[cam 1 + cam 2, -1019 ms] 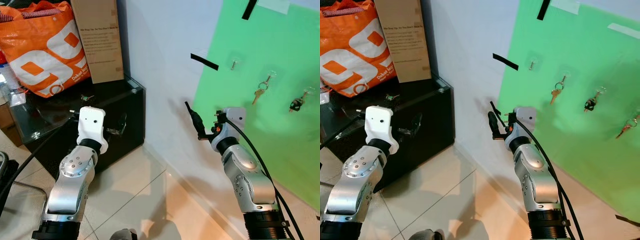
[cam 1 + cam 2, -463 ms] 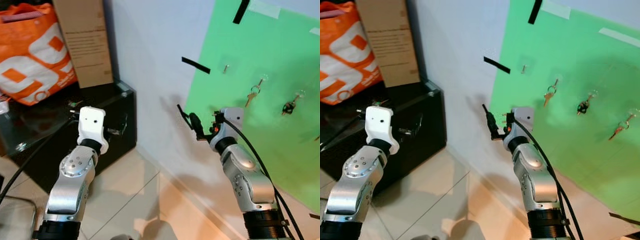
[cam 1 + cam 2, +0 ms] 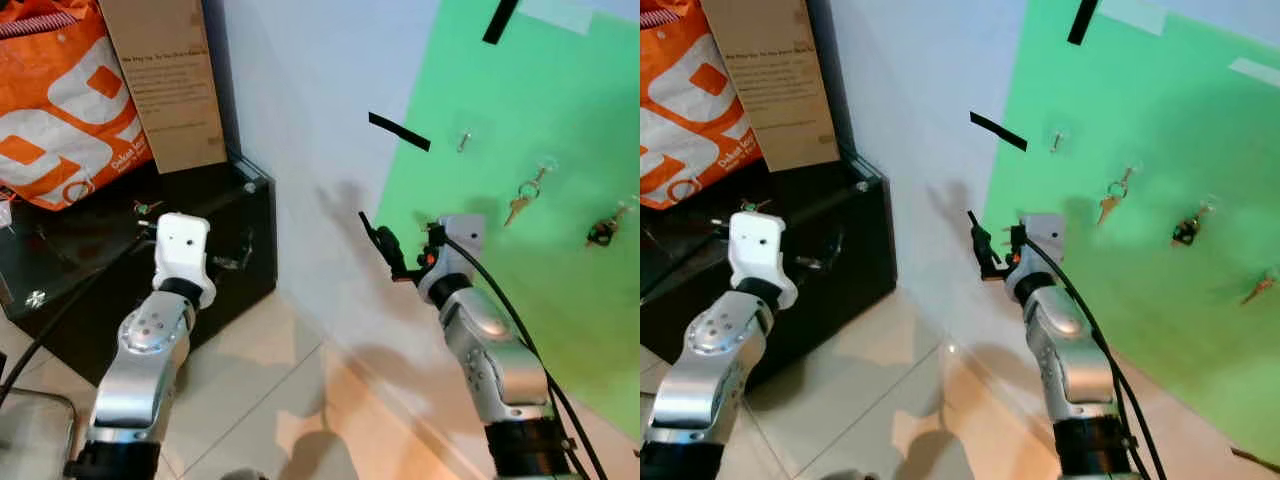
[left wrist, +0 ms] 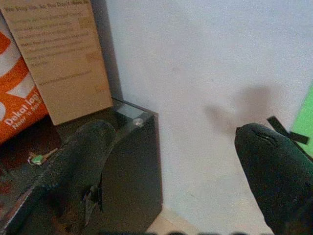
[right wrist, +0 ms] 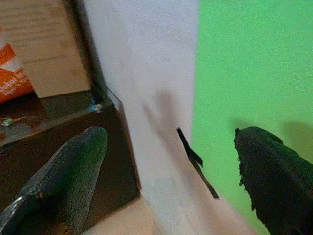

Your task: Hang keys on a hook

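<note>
A small key with a green tag [image 3: 147, 207] lies on top of the black cabinet [image 3: 255, 275] at my left; it also appears in the left wrist view as the key [image 4: 41, 157]. A green board [image 3: 540, 120] on the wall carries an empty hook [image 3: 464, 140]. To its right hang a gold key [image 3: 522, 195] and a dark key [image 3: 600, 228]. My left gripper [image 4: 171, 132] is open and empty in front of the cabinet. My right gripper [image 3: 375, 232] is open and empty near the board's left edge, below the empty hook.
An orange shopping bag [image 3: 55, 120] and a brown cardboard box [image 3: 165, 80] stand on the cabinet against the white wall [image 3: 300, 120]. Black tape strips [image 3: 400, 132] mark the board's edge. Tiled floor [image 3: 270, 400] lies below my arms.
The whole picture has shifted as my head moved, first right, then back left. Both arms keep the same raised pose, grippers open.
</note>
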Robot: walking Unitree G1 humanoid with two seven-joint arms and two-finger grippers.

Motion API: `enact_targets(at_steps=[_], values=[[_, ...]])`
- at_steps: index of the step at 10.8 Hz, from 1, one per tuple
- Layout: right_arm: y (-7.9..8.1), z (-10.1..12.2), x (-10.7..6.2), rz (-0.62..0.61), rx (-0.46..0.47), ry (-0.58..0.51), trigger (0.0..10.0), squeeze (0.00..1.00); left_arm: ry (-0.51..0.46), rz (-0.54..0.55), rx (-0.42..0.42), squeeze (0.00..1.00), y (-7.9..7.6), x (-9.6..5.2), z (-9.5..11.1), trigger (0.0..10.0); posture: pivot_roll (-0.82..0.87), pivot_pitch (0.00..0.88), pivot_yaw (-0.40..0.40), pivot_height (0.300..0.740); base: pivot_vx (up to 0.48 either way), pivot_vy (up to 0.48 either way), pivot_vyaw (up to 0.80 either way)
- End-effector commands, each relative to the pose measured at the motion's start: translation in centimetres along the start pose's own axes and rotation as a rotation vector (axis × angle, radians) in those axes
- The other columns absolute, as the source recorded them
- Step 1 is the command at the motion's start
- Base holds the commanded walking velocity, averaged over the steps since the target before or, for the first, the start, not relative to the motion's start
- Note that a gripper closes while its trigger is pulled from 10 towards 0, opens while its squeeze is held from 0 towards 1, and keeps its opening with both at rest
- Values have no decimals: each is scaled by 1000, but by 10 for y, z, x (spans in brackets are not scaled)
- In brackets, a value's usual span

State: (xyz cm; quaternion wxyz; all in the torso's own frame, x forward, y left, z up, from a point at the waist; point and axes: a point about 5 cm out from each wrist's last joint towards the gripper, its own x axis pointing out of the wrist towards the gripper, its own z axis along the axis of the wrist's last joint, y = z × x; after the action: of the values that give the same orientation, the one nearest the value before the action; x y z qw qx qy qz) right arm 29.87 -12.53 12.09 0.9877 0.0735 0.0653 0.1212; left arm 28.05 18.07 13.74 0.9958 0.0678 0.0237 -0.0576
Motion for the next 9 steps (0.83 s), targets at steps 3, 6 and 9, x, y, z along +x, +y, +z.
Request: enact_targets(at_steps=[3, 6, 9], values=[[-5, 4, -1, -21, -19, -4, 10000, 1000, -23, -12, -5, 373, -5, 4, 7, 10000, -7, 0, -42, 740, 333, 0, 681], [-5, 5, 1, -21, -22, 0, 10000, 1000, -27, -9, -5, 373, -5, 5, 7, 10000, 4, 0, -48, 740, 333, 0, 208], [-3, 5, 3, -9, -27, 1, 10000, 1000, -28, -3, -1, 380, -3, 5, 8, 10000, 9, 0, -50, 740, 337, 0, 0]])
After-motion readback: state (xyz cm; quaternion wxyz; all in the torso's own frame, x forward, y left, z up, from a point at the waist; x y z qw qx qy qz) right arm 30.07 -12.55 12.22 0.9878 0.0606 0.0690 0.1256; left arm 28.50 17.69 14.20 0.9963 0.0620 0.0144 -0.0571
